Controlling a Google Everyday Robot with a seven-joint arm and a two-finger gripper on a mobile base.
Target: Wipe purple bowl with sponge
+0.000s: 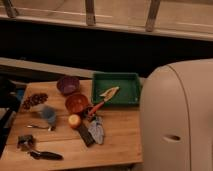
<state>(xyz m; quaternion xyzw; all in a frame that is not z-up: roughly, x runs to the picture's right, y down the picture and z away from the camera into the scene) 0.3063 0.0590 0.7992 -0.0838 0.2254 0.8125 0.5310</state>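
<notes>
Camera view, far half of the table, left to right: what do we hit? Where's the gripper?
Dark red cluster → purple bowl → green tray → white robot body. Gripper is out of view, fingers shut.

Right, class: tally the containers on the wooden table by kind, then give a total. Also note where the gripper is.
Bowls: 2 (purple bowl, orange-red bowl)
Trays: 1 (green tray)
Cups: 1 (blue-grey cup)
Total: 4
The gripper is out of sight, somewhere behind the white robot body at the right.
</notes>
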